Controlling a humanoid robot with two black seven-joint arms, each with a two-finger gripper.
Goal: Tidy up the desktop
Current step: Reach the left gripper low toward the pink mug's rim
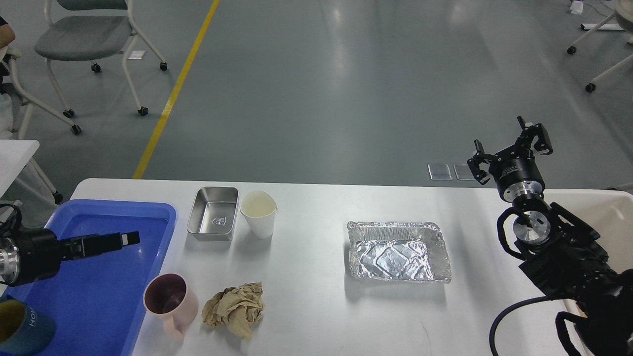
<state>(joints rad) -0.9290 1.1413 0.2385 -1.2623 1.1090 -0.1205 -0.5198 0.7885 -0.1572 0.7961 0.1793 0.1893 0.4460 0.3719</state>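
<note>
Right gripper (509,148) at three o'clock over worktop (306,296), jaws spread; left gripper (129,239) at nine, jaws pressed together, over blue tray (99,296).

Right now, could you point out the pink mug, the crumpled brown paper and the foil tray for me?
pink mug (170,302), head view, on its outer wall below the rim.
crumpled brown paper (236,309), head view, middle of the wad.
foil tray (398,226), head view, on its far rim.

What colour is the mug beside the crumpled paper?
The mug is pale pink outside and dark purple inside, seen best in the head view, the only one.
</note>
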